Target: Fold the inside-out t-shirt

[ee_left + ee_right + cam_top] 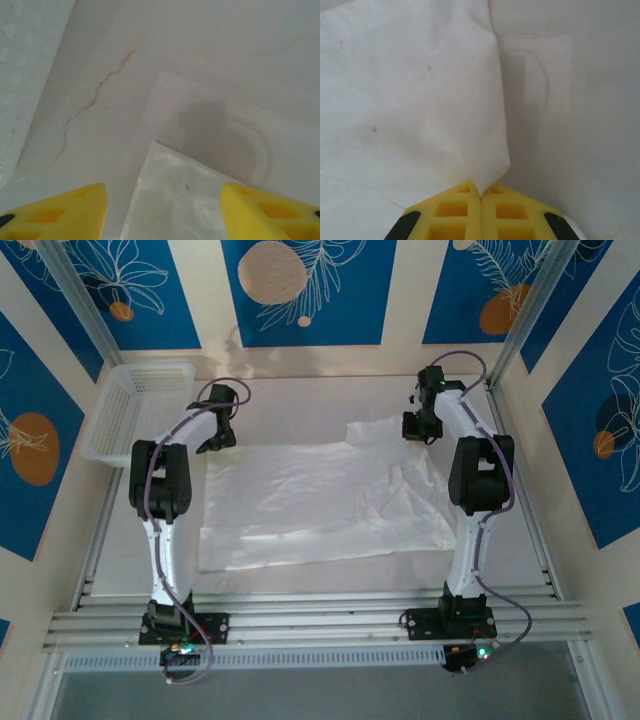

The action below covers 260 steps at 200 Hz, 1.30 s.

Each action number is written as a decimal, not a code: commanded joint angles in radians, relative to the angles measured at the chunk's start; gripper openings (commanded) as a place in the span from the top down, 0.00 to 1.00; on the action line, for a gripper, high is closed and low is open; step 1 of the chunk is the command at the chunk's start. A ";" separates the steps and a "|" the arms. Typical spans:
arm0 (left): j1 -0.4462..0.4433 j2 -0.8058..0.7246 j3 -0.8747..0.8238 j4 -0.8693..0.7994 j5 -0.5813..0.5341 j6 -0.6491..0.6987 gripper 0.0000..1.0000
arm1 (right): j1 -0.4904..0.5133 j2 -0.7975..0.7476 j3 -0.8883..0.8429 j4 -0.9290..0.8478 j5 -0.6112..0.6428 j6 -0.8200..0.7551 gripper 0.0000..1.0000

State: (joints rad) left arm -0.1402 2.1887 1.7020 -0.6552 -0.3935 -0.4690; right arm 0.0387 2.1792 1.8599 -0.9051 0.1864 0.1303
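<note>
At the upper left of the top view, a white mesh basket [140,410] is seen on the tabletop [300,405]. Just right of it, the left gripper [214,438] is held partly open over a shirt corner, with nothing grasped. The inside-out t-shirt [320,502] is spread across the middle, wrinkled toward the right. At the upper right, its edge is pinched in the tightly closed right gripper [421,427].

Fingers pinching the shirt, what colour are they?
Yellow, clearest in the right wrist view: right gripper's fingers shut on the white cotton t-shirt.
</note>
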 commanded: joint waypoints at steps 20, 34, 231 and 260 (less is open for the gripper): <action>0.045 0.060 0.054 -0.026 0.129 -0.015 0.39 | -0.010 -0.055 -0.021 0.006 -0.042 0.007 1.00; 0.057 0.078 0.066 -0.028 0.165 -0.022 0.39 | -0.013 -0.064 -0.031 0.011 -0.046 0.007 1.00; 0.107 -0.119 -0.128 0.027 0.292 -0.026 1.00 | -0.137 -0.035 -0.087 0.037 -0.228 0.046 1.00; 0.108 -0.183 -0.120 0.016 0.320 -0.015 1.00 | -0.112 -0.043 -0.055 0.007 -0.217 0.044 1.00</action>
State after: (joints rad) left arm -0.0513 2.1006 1.5833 -0.6369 -0.1017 -0.4911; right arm -0.0929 2.1544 1.7744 -0.8761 -0.0093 0.1638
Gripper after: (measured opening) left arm 0.042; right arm 0.046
